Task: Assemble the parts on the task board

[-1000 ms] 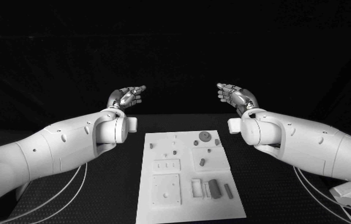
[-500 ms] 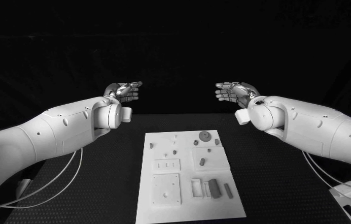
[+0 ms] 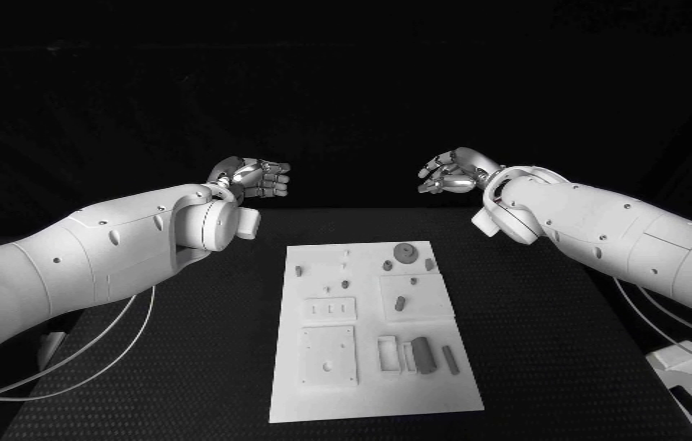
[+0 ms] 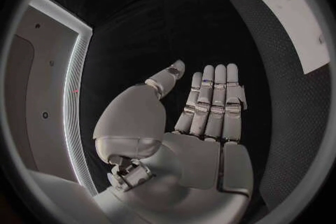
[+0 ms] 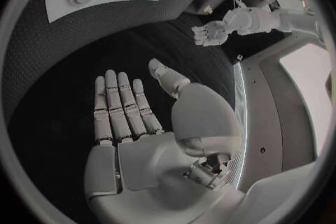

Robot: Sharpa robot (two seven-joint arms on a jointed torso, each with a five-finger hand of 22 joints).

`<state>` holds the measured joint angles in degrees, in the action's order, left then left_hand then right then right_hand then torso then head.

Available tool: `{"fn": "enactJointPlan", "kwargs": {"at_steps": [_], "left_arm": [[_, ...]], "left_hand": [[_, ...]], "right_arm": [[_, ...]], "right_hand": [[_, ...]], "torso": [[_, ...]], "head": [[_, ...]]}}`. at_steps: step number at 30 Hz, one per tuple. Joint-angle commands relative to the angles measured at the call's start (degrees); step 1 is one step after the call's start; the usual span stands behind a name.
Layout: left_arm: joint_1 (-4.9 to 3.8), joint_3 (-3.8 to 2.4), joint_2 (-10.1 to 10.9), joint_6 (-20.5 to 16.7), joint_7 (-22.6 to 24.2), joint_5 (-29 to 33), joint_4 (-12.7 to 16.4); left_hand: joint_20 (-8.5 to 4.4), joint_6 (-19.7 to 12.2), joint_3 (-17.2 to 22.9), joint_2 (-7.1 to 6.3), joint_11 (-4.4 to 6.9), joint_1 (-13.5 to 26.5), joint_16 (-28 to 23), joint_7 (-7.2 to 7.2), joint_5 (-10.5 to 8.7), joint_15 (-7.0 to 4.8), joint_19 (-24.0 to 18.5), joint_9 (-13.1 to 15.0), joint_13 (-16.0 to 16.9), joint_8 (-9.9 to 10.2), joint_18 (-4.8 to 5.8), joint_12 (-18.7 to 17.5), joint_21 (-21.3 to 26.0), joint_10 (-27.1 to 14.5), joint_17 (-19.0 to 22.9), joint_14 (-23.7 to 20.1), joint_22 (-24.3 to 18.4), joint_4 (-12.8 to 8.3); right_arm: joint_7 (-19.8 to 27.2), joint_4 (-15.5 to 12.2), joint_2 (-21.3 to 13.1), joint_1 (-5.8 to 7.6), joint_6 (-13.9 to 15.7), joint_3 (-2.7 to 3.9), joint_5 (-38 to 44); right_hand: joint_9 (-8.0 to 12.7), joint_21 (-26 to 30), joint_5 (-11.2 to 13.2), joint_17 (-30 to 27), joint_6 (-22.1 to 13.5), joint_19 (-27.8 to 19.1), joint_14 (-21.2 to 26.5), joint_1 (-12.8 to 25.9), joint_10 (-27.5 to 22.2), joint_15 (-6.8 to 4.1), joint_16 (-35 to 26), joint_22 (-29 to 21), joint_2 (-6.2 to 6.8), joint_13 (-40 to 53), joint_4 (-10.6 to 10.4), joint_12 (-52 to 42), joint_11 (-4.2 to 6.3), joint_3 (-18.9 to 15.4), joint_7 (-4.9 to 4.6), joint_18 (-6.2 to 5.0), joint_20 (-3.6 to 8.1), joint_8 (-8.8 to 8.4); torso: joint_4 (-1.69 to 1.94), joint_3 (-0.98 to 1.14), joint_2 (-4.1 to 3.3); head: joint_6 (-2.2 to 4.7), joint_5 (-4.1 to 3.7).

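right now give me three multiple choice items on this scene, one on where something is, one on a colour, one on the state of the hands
1. Where are the two hands relative to the task board?
A. Resting on the board
B. Raised beyond its far end, one to each side
C. Both below its near edge

2. What colour is the table under the board?
A. Black
B. White
C. Yellow

3. What are the hands holding?
A. Each grips a part
B. The left grips the board
C. Nothing

Answers:
1. B: in the head view the left hand and right hand hang apart past the board's far edge.
2. A: dark mat surrounds the white plate.
3. C: both wrist views show the left hand and right hand with flat palms and straight fingers, empty.
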<state>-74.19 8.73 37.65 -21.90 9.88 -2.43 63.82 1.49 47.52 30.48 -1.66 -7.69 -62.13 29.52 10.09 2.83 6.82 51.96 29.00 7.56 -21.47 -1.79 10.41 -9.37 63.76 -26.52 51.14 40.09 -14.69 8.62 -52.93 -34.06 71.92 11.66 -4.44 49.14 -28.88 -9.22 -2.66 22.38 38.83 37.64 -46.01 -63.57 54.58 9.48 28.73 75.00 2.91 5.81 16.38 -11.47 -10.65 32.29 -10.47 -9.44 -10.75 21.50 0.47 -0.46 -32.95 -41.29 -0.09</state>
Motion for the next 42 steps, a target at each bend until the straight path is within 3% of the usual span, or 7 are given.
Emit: {"fn": "enactJointPlan", "kwargs": {"at_steps": [1, 6, 10, 19, 30, 35, 42], "left_arm": [[-0.07, -0.04, 0.84, 3.52, 1.64, -2.95, 2.36], [-0.14, -0.1, 2.77, 3.4, 2.15, -2.95, 6.46], [-0.51, -0.21, 4.25, 3.16, 2.38, -2.95, 9.18], [-1.64, -0.29, 6.24, 3.07, 2.71, -2.94, 13.29], [-2.01, -0.29, 6.8, 3.43, 2.51, -2.93, 14.98], [-2.01, -0.29, 6.87, 3.45, 2.5, -2.93, 15.07], [-2.01, -0.29, 7.08, 3.59, 2.38, -2.93, 15.26]], "left_hand": [[-0.38, 0.93, 0.08, 0.11, 0.41, -0.52, 0.11, -0.32, 0.23, -0.36, 0.75, -0.23, 0.24, -0.08, -0.74, 0.02, -0.24, 1.07, -0.61, 0.95, 0.16, -0.83], [-0.46, 1.05, 0.07, -0.13, 0.38, -0.48, -0.16, -0.31, 0.23, -0.36, 0.79, -0.41, 0.27, 0.16, -0.58, -0.29, -0.15, 1.17, -0.84, 0.98, 0.15, -1.1], [-0.5, 1.03, 0.02, -0.34, 0.32, -0.35, -0.36, -0.26, 0.23, -0.31, 0.77, -0.53, 0.26, 0.33, -0.5, -0.52, -0.06, 1.13, -0.95, 0.94, 0.14, -1.17], [-0.51, 0.97, -0.13, -0.63, 0.19, 0.15, -0.85, -0.15, 0.23, -0.2, 0.66, -0.77, 0.25, 0.72, -0.33, -1.05, 0.15, 1.05, -1.19, 0.81, 0.11, -1.09], [-0.5, 0.93, -0.21, -0.78, 0.12, 0.44, -1.15, -0.09, 0.23, -0.13, 0.6, -0.9, 0.26, 0.95, -0.27, -1.38, 0.29, 1.02, -1.36, 0.76, 0.1, -1.03], [-0.48, 0.93, -0.25, -0.84, 0.09, 0.57, -1.28, -0.07, 0.23, -0.1, 0.57, -0.96, 0.26, 1.04, -0.25, -1.52, 0.34, 1.02, -1.45, 0.76, 0.09, -0.99], [-0.47, 0.91, -0.29, -0.89, 0.06, 0.71, -1.42, -0.04, 0.23, -0.06, 0.55, -1.01, 0.27, 1.14, -0.24, -1.67, 0.4, 1.01, -1.54, 0.75, 0.09, -0.95]], "right_arm": [[0.37, 0.06, 0.58, 0.01, -1.01, 0.03, 16.24], [0.52, -0.87, 0.89, -0.03, -1.19, 0.03, 24.69], [0.36, -1.49, 1.33, -0.13, -1.34, 0.03, 30.02], [-0.67, -4.2, 1.03, -0.87, -2.73, 0.02, 40.24], [-1.19, -5.27, 0.75, -2.64, -3.47, -0.55, 44.38], [-1.66, -5.29, 0.68, -3.09, -3.39, -1.16, 46.13], [-1.92, -5.66, 0.11, -3.31, -3.77, -1.37, 46.98]], "right_hand": [[0.16, -2.9, -0.25, 3.12, 5.68, 10.42, -9.92, -2.79, 5.9, -4.49, 3.79, -0.08, 0.54, 0.09, 0.35, -1.0, 1.81, 1.44, -0.58, -4.11, 0.73, 1.21], [0.7, -4.07, -0.24, 5.03, 6.95, 14.59, -14.01, -3.26, 7.33, -6.24, 4.87, 0.18, 1.14, -0.47, 0.42, -0.14, 2.13, 1.31, -0.26, -5.47, 1.05, 0.64], [1.1, -4.88, -0.23, 6.57, 7.61, 17.25, -16.44, -3.71, 8.12, -7.14, 5.76, 0.54, 1.54, -0.93, 0.42, 0.66, 2.41, 1.0, -0.16, -5.56, 1.79, 0.12], [1.55, -5.98, -0.21, 8.99, 8.8, 20.78, -19.55, -4.08, 9.65, -8.0, 6.97, 1.04, 2.35, -1.49, 0.4, 1.82, 3.01, 0.48, 0.23, -5.56, 3.08, -0.5], [1.71, -6.56, -0.21, 10.34, 9.74, 22.35, -20.84, -3.8, 10.64, -8.39, 7.55, 1.16, 2.69, -1.65, 0.35, 2.46, 3.35, 0.28, 0.63, -5.56, 3.69, -0.71], [1.76, -6.66, -0.21, 10.6, 9.9, 22.62, -21.08, -3.61, 10.81, -8.45, 7.65, 1.17, 2.75, -1.67, 0.33, 2.62, 3.4, 0.23, 0.7, -5.56, 3.78, -0.78], [1.81, -6.74, -0.21, 10.83, 10.04, 22.82, -21.22, -3.43, 10.92, -8.48, 7.68, 1.17, 2.94, -1.7, 0.31, 2.79, 3.43, 0.18, 0.74, -5.56, 3.86, -0.85]], "torso": [[0.76, 0.05, -1.21], [1.89, 0.22, -2.41], [2.69, 0.25, -3.56], [4.33, -0.09, -5.73], [5.22, -0.39, -7.52], [5.4, -0.48, -8.07], [5.56, -0.49, -8.58]], "head": [[0.19, -0.4], [0.15, -1.19], [0.37, -1.88], [0.9, -3.23], [0.92, -4.08], [0.86, -4.2], [0.67, -4.52]]}}
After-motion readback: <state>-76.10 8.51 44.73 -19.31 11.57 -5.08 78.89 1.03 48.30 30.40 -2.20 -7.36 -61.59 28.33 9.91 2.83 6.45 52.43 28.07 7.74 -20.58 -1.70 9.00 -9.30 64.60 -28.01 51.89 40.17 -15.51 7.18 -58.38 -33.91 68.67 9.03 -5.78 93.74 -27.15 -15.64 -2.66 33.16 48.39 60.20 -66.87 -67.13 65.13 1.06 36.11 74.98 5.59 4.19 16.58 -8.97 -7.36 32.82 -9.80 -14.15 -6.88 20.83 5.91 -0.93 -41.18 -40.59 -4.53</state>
